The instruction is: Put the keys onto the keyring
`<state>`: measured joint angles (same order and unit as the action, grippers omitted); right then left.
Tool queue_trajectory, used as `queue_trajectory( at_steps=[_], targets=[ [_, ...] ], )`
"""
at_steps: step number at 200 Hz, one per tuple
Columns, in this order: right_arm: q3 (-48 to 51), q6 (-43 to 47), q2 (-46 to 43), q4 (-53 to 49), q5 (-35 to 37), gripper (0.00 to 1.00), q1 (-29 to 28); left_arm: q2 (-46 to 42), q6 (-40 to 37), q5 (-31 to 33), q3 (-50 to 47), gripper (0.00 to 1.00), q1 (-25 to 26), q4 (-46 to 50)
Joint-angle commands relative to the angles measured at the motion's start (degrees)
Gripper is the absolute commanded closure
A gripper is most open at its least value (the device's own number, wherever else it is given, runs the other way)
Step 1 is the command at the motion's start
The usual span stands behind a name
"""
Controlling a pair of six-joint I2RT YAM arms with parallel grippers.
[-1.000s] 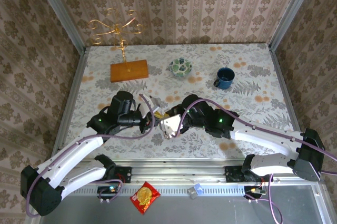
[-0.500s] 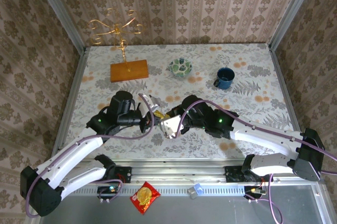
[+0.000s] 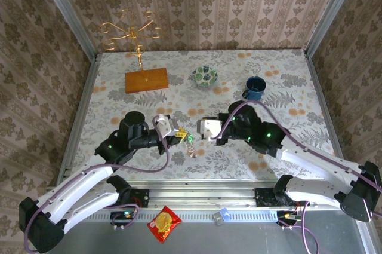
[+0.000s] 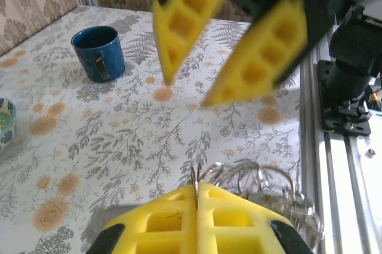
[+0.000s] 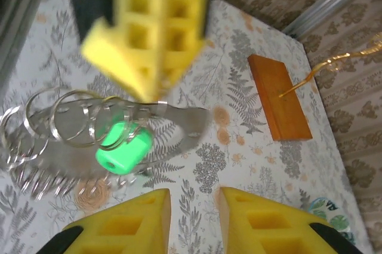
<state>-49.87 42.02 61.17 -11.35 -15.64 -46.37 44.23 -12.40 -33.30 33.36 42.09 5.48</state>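
Left gripper point(image 4: 196, 190) pinches the keyring point(image 4: 194, 176), right gripper point(image 5: 195, 198) slightly parted and empty, and that dangling green-headed key point(image 5: 122, 151) could slide off if the ring tilts!

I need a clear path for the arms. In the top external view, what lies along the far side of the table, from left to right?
wooden-based gold stand → patterned green bowl → blue mug
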Motion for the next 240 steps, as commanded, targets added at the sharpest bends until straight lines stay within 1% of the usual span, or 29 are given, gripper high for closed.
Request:
queue_trajectory(
  at_steps=[1, 25, 28, 42, 65, 86, 116, 175, 232, 240],
  targets=[
    [1.5, -12.9, -0.8, 2.7, -16.9, 0.73, 3.1, -1.4, -5.4, -2.1, -2.1, 1.0, 0.6, -7.4],
    [1.8, -16.6, 0.5, 6.7, -20.1, 0.77, 3.3, -1.5, -6.7, -3.2, -3.8, 1.0, 0.6, -10.5],
    [1.6, -16.9, 0.9, 7.0, -20.3, 0.78, 3.4, -1.5, -6.8, -4.6, -3.9, 1.0, 0.6, -10.7],
    [0.8, -17.0, 2.2, 7.1, -21.1, 0.8, 3.3, -1.3, -7.2, -5.9, -4.3, 1.0, 0.6, -11.3],
    [-0.3, -15.9, 3.5, 6.0, -21.8, 0.8, 3.3, -0.9, -7.7, -6.6, -4.6, 1.0, 0.6, -11.4],
    [-1.4, -13.6, 4.9, 3.4, -21.0, 0.8, 2.7, -1.0, -7.6, -6.6, -5.0, 1.0, 0.6, -12.4],
    [-2.0, -11.8, 5.9, 2.9, -18.6, 0.8, 1.8, -0.7, -7.6, -7.3, -5.1, 1.0, 0.6, -12.7],
    [-3.4, -10.4, 7.6, 1.8, -18.9, 0.81, 1.0, -0.4, -7.1, -7.6, -5.2, 1.0, 0.6, -13.7],
    [-3.9, -10.3, 8.5, 1.5, -19.5, 0.84, 0.6, -0.1, -6.0, -8.2, -5.8, 1.0, 0.7, -16.5],
    [-4.1, -10.2, 8.6, 1.3, -19.7, 0.87, 0.5, 0.0, -5.8, -8.1, -5.9, 1.0, 0.7, -16.9]
  ],
)
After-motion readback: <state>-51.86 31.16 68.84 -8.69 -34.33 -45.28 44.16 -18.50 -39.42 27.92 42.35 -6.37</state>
